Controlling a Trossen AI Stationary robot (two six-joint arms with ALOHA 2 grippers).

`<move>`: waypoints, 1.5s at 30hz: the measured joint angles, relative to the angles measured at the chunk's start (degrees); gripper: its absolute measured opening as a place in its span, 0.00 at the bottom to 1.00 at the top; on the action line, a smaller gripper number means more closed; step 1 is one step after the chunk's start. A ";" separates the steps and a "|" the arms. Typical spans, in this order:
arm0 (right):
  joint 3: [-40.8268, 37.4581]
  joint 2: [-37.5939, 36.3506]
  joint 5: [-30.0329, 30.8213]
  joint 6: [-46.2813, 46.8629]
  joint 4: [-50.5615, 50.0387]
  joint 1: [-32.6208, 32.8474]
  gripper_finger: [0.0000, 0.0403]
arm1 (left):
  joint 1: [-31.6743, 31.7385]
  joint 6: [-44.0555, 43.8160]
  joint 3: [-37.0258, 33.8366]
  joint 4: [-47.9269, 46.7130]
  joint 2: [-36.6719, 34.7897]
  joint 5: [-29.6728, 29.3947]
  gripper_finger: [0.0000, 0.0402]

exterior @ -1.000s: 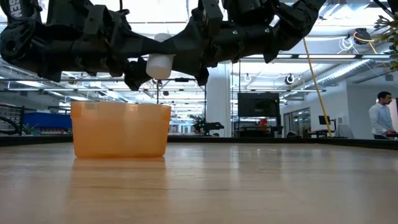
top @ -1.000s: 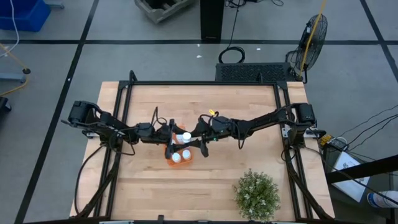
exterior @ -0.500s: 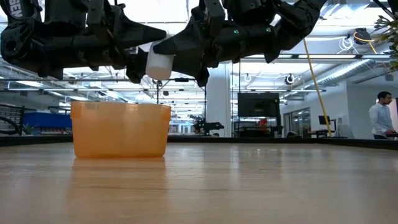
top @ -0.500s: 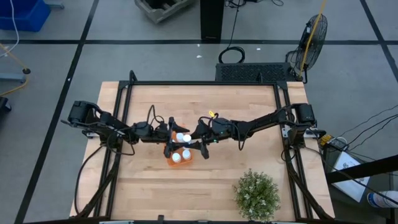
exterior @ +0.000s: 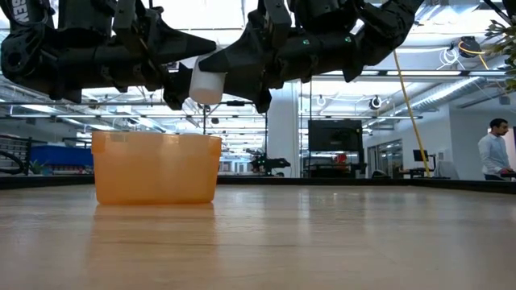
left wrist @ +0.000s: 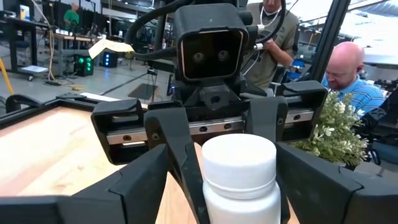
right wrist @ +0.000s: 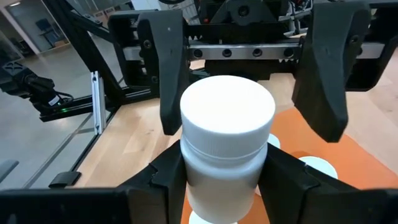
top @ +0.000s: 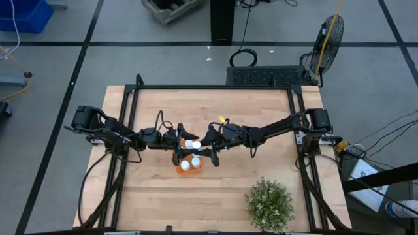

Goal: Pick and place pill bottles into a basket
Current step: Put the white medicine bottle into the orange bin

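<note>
A white pill bottle is held upright in the air above the orange basket, between my two grippers. My right gripper reaches in from the table's right and is shut on it. My left gripper faces it from the table's left, open, with its fingers standing wide on either side of the bottle and not touching it. Three more white bottles stand in the basket. My right gripper pinches the bottle's body just below the cap between its two fingers. The fingers come in level from the table's right. The bottle stands upright, cap up, lifted clear above the basket.
A green bushy plant stands at the table's near right corner. The black frame rails run along the table's sides. People are in the room beyond the table.
My left gripper is closing around the bottle, its fingers still wide on either side. The bottle has stayed where it was, in my right gripper above the basket.
</note>
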 joint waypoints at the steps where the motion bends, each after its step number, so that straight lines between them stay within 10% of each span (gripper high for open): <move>1: 0.00 0.00 0.04 0.00 0.00 0.00 0.37 | 0.02 -0.43 0.00 0.00 0.00 0.00 0.72; 13: -0.07 0.02 1.31 -1.00 -0.23 -0.02 0.37 | 0.00 0.86 0.04 -0.54 0.00 1.53 0.39; 30: 0.00 0.00 2.93 -5.16 -1.80 0.21 0.37 | -0.06 8.67 -0.02 -0.44 -0.31 2.54 0.39; 38: -0.11 0.13 7.20 -2.83 -5.98 1.18 0.69 | -0.13 12.17 -0.85 0.22 -1.28 3.58 0.39; 45: -0.11 0.11 11.60 -2.47 -9.26 1.27 0.71 | -0.15 12.24 -2.20 -4.43 -5.53 2.53 0.39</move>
